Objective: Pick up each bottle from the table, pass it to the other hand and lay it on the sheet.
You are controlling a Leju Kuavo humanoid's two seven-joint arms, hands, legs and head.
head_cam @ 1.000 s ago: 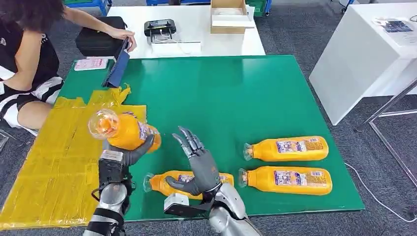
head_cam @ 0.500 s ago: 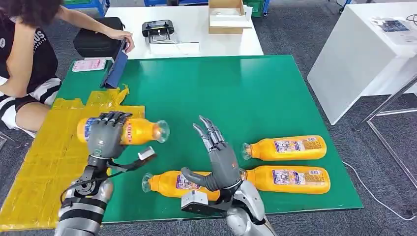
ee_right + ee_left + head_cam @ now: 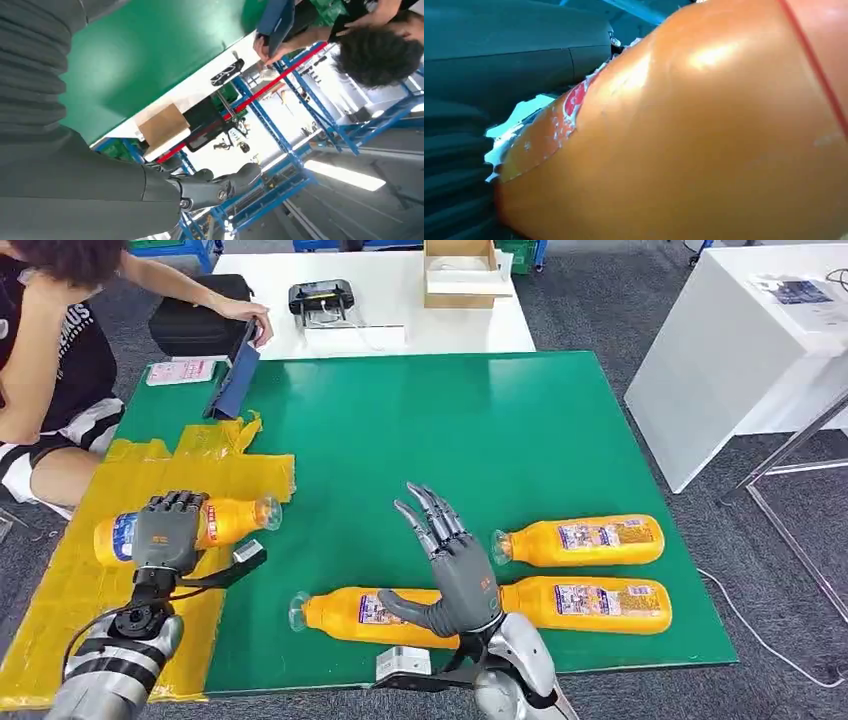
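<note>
The left hand (image 3: 166,530) gripped an orange bottle (image 3: 215,523) around its middle, holding it on its side over the yellow sheet (image 3: 90,580), cap end towards the green table (image 3: 450,430). The right hand (image 3: 455,570) was released, fingers spread and pointing up, above the table near its front edge. Three more bottles lay on the table: one (image 3: 350,612) just in front of the right hand and two (image 3: 585,541) to its right. A person (image 3: 60,330) sat at the far left.
</note>
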